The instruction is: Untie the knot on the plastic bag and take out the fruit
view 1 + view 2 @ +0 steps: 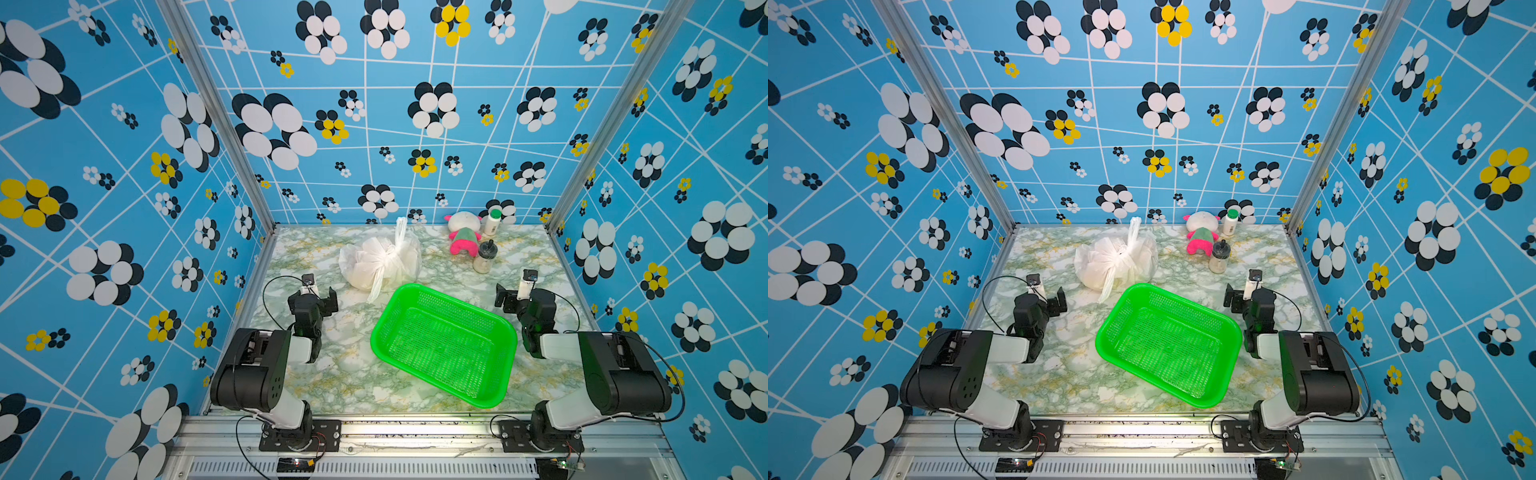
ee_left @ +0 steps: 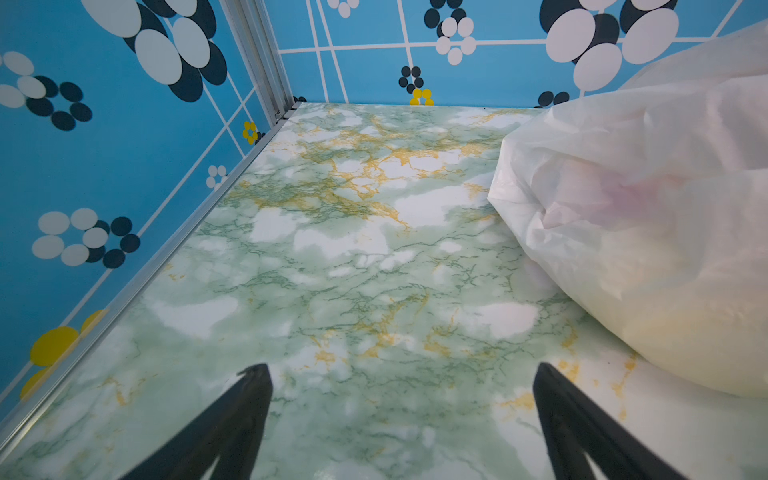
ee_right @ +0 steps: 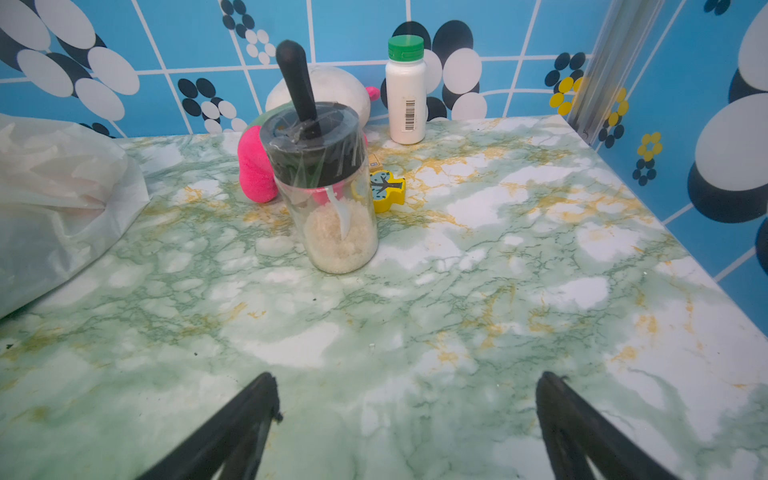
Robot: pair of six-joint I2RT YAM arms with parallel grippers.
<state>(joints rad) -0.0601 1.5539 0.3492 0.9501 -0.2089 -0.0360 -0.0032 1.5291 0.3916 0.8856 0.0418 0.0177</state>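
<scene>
1. Nearest you, along the near edge of the green-and-white marbled worktop (image 1: 332,374), both arms sit folded back. The left gripper (image 1: 312,296) and the right gripper (image 1: 517,293) each have their jaws wide apart with nothing between them.
2. Your target is the thin, translucent white, crinkly plastic bag (image 1: 374,262). It lies toward the far edge, about midway along it, just beyond the bright green perforated plastic basket (image 1: 449,302), which fills the middle of the worktop.
3. The knot (image 1: 390,249), a twisted tie of the bag's thin handle strips, sits on top of the bag. One loose strip stands up toward the far edge. Another trails down toward the basket's far left corner.
4. The fruit (image 2: 685,332) is shut inside. In the left wrist view you get only a yellowish mass and a pink blush through the film.
5. Expect the film to be soft, slippery and easy to tear, and the lumpy load to shift and roll.
6. On this smooth worktop the bag will probably slide if only one arm tugs it.
7. Pinch a loose strip end with one set of jaws and steady the neck just under the knot with the other. Pull the strip, not the bag's body.
8. Keep the right arm clear of the far right corner. Standing there are a pink-and-white plush toy (image 1: 463,235), a clear jar with a black lid (image 1: 485,257) and a white bottle with a green cap (image 1: 493,222).
</scene>
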